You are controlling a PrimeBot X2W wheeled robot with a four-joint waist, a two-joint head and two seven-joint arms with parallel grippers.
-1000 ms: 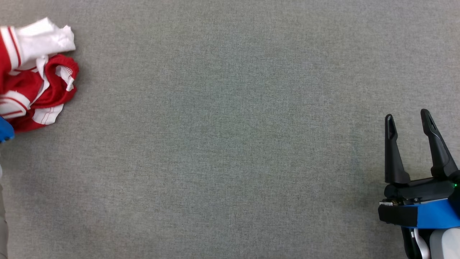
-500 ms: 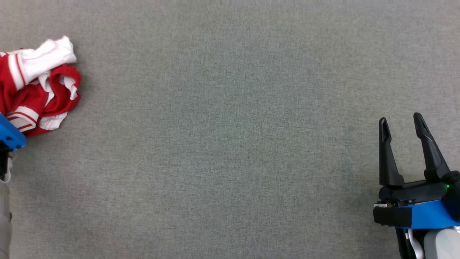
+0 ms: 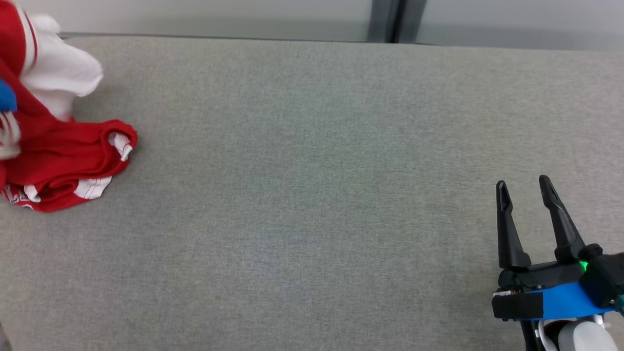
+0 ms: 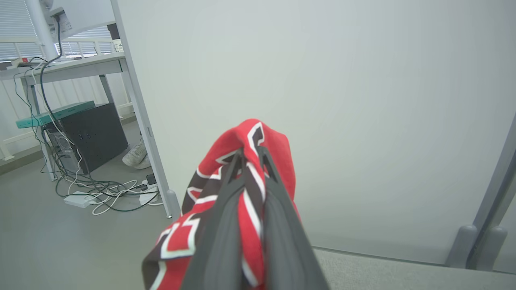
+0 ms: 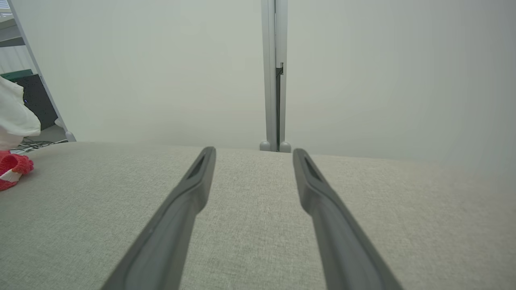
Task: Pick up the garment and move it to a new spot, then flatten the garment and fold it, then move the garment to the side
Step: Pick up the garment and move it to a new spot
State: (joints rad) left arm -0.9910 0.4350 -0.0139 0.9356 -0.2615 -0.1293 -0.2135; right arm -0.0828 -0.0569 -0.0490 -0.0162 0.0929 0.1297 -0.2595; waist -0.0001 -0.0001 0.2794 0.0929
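The garment (image 3: 63,161) is red and white, bunched at the far left of the grey table (image 3: 312,195). Its upper part is lifted while its lower folds still rest on the cloth surface. In the left wrist view my left gripper (image 4: 250,155) is shut on a red, white and black fold of the garment (image 4: 246,141), which drapes over both fingers. My right gripper (image 3: 524,187) stands open low at the right, well away from the garment, nothing between its fingers (image 5: 201,177). The right wrist view catches the garment's edge (image 5: 12,165) at far left.
A pale partition wall (image 3: 219,19) with a dark post (image 3: 387,19) runs behind the table's far edge. Beyond the table's left side the left wrist view shows a desk, a black computer case (image 4: 94,133), tangled cables (image 4: 100,189) and a shoe on the floor.
My left gripper has shut on the garment and raised part of it, stretching the bundle. The head camera has tilted up, bringing the table's far edge and wall into view.
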